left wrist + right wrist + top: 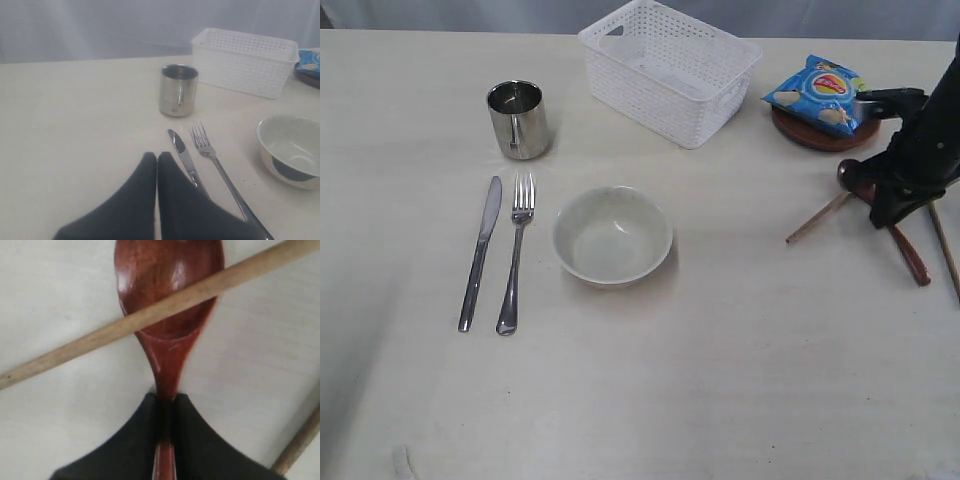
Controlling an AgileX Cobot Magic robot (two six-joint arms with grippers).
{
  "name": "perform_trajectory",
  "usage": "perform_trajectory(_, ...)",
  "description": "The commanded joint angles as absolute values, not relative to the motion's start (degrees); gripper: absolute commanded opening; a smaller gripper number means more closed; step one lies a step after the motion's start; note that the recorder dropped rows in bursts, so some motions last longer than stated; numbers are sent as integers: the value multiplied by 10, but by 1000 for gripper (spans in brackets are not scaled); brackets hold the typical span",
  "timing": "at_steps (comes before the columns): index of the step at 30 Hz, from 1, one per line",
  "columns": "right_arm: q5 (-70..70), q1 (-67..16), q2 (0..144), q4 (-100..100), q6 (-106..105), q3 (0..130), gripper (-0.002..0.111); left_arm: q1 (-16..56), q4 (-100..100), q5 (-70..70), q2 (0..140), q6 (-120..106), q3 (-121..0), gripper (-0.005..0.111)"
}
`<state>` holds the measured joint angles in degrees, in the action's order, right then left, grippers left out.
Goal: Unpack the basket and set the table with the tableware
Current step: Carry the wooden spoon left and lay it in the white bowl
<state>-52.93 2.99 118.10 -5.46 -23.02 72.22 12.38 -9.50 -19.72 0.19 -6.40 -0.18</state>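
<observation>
1. The wooden spoon (167,285) lies on the table (720,380) at the right, well apart from the bowl (565,240). The right gripper (165,397) has its jaws pinched narrow on the thin neck, just behind the spoon's bowl.
2. The spoon looks light, stiff and glossy. Held that close to its head, the long handle could swing or slip between the pads, so a grip nearer mid-handle would likely balance better.
3. One chopstick (150,315) rests across the spoon's bowl, and a second chopstick (300,440) lies just beside the gripper. Both look thin, round and prone to rolling. Lifting the spoon would probably tip the upper one off.
4. The left gripper (156,156) hangs with its jaws pressed together on nothing, near the knife (184,155) and fork (212,155).
5. The steel cup (518,120) stands upright beyond them.
6. The white basket (650,105) looks emptied.
7. A blue chips bag (817,92) sits on the small brown plate (815,140).
8. The tabletop is smooth, flat and pale, so it gives little friction. There is bare room to the right of the bowl. A pale grey backdrop stands behind the table.
</observation>
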Motion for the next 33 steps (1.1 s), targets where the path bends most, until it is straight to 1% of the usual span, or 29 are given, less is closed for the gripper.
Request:
perform_trajectory(1, -531, 25, 1145, -59, -231, 726, -1, 127, -95, -196, 0, -64, 0, 0)
perform_trajectory(3, -535, 15, 1130, -47, -231, 726, -1, 127, -95, -196, 0, -64, 0, 0)
perform_trajectory(9, -594, -56, 1128, 69, -149, 726, -1, 127, -95, -196, 0, -64, 0, 0)
perform_trajectory(13, -664, -102, 1128, 204, -36, 759, -1, 127, -95, -196, 0, -64, 0, 0)
perform_trajectory(16, -700, -105, 1128, 226, -27, 774, -1, 127, -95, -196, 0, -64, 0, 0)
perform_trajectory(25, -700, -101, 1126, 329, 62, 774, -1, 127, -95, -196, 0, -64, 0, 0)
perform_trajectory(33, -700, -101, 1121, 362, 98, 774, -1, 127, -95, -196, 0, -64, 0, 0)
